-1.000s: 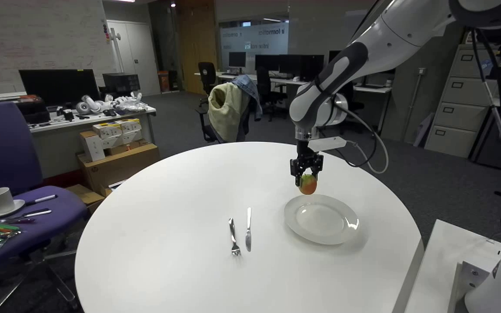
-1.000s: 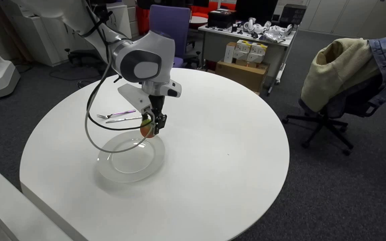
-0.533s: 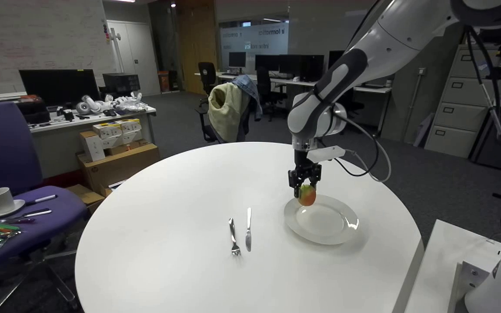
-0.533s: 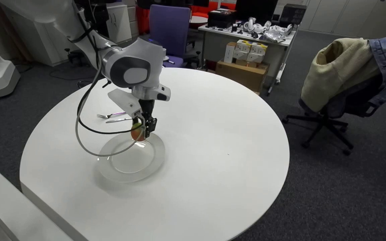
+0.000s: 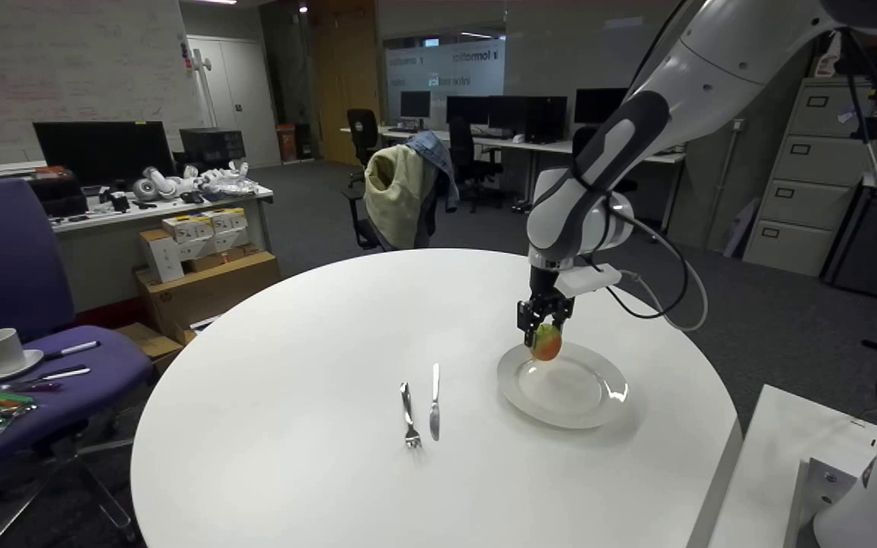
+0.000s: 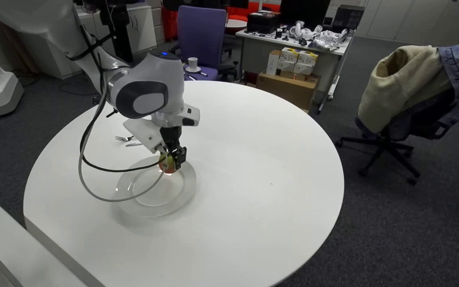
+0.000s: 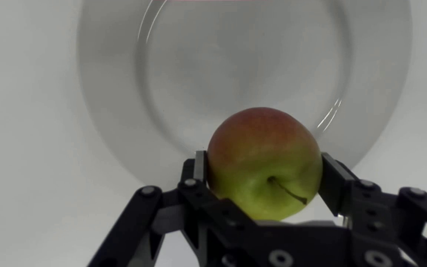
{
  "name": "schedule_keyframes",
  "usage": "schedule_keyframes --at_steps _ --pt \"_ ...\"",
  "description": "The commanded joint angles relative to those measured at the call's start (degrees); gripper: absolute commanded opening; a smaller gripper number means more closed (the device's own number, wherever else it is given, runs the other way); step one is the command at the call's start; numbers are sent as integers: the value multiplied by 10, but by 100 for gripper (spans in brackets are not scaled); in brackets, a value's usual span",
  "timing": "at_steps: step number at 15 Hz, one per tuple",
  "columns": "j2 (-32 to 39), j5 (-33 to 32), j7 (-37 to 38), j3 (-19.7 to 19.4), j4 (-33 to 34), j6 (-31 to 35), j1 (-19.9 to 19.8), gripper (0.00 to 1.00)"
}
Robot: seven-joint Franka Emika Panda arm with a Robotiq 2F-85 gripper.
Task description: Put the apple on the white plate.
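The apple [image 5: 547, 346], yellow-green with a red-orange blush, is held between the fingers of my gripper [image 7: 265, 167]. The apple fills the space between both pads in the wrist view [image 7: 261, 148], stem facing the camera. The white plate [image 5: 572, 399] lies flat on the round table. The apple is over the plate's edge area, off its centre, in both exterior views; the plate also shows in an exterior view [image 6: 155, 209]. In the wrist view the plate's rim [image 7: 106, 92] spreads beyond the apple. I cannot tell how large the gap is between apple and plate.
A fork [image 5: 409, 418] and a knife [image 5: 435, 407] lie on the white table [image 5: 294, 457] beside the plate. A cable [image 6: 114, 199] loops from the arm in front of the plate. A cup [image 5: 1, 350] on a saucer stands on a purple chair.
My gripper has gone down with the apple in it and shifted a little, still over the plate's edge area. The grip has stayed shut. The plate, fork and knife have not moved.
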Motion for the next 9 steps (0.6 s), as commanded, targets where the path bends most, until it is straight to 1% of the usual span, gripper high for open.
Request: schedule_keyframes --at_steps 1,4,9 --pt "-46 11 -4 8 -42 31 -9 49" --pt "-30 12 6 10 -33 49 -5 49" --pt "-4 26 12 24 -20 37 -2 49"
